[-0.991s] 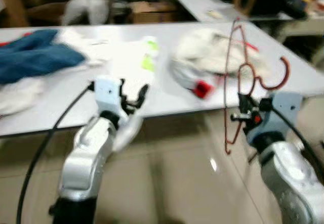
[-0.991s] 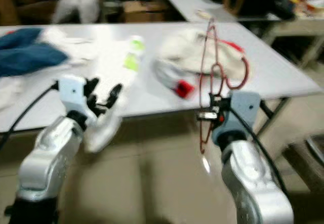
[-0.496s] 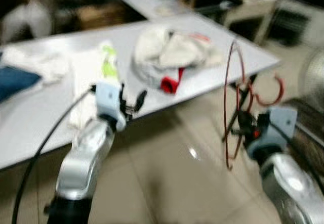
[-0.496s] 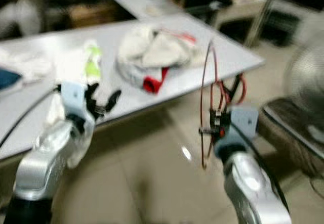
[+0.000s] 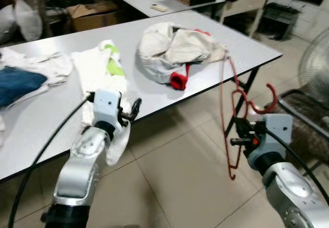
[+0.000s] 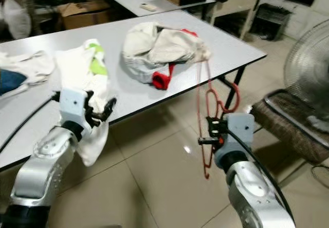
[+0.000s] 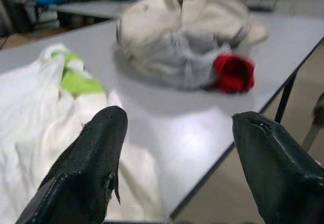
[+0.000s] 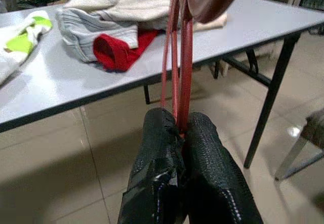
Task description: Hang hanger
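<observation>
A thin red wire hanger (image 5: 230,109) stands upright in the air off the table's right end, its hook (image 5: 267,101) curling to the right. My right gripper (image 5: 239,141) is shut on its lower wires, and the right wrist view shows both fingers (image 8: 202,168) pinched on the red wire (image 8: 182,57). My left gripper (image 5: 129,114) is open with nothing between its fingers (image 7: 86,168), held over the table's near edge beside a white and green garment (image 5: 103,73).
A long grey table (image 5: 46,120) carries a beige bundle with a red sleeve (image 5: 175,50), white cloths and a blue garment (image 5: 18,81). A standing fan (image 6: 308,84) and a dark chair (image 6: 288,122) are at the right. Tiled floor (image 5: 169,187) lies below.
The whole view has swung right and sharpened, so the camera turned. The hanger stays gripped by the right gripper, now leaning a little more left at its top. The left gripper stays open.
</observation>
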You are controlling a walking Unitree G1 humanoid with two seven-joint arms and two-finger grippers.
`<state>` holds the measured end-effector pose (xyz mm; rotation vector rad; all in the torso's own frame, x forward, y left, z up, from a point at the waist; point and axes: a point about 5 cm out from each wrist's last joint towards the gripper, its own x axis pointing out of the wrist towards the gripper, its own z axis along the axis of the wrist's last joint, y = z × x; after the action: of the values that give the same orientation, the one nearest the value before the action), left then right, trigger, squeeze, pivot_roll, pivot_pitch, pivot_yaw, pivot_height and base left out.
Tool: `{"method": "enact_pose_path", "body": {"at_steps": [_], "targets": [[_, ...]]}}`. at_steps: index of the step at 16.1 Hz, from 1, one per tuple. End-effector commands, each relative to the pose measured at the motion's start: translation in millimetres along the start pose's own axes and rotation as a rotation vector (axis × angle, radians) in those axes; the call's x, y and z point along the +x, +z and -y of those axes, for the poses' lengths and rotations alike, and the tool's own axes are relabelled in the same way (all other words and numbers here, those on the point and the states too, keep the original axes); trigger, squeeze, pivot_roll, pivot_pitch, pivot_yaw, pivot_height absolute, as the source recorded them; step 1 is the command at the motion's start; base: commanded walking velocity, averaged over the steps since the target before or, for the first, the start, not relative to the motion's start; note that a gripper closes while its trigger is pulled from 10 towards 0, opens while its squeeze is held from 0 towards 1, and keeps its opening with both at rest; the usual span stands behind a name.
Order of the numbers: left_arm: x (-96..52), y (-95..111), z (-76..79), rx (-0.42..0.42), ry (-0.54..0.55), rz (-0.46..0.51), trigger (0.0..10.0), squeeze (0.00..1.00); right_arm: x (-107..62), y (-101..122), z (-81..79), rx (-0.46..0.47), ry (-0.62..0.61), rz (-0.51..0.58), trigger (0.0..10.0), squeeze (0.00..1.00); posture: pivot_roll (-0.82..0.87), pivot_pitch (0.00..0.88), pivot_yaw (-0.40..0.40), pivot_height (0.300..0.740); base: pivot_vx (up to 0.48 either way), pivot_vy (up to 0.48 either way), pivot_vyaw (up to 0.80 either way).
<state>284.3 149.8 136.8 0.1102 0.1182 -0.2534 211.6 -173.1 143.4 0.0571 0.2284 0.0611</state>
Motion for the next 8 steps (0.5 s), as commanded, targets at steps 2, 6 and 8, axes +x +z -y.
{"method": "enact_pose_path", "body": {"at_steps": [2, 6, 8], "targets": [[11.5, -5, -7.7, -0.018, 0.054, -0.074, 10.0, 0.05, 4.6, 2, 8.1, 0.003, -0.028, 0.001, 10.0, 0.0, -0.02, 0.0, 0.039, 0.74, 0.0, 0.0, 0.0], [7.9, -13, -22.3, 0.168, 0.023, -0.164, 10.0, 1.0, -5.5, -12, 11.7, -0.094, 0.101, -0.101, 10.0, 0.0, -0.03, 0.0, 0.042, 0.74, 0.0, 0.0, 0.0], [5.8, -16, -32.0, 0.245, 0.054, -0.2, 10.0, 0.02, -6.1, -14, 11.9, -0.131, 0.12, -0.119, 10.0, 0.0, -0.03, 0.0, 0.041, 0.74, 0.0, 0.0, 0.0]]}}
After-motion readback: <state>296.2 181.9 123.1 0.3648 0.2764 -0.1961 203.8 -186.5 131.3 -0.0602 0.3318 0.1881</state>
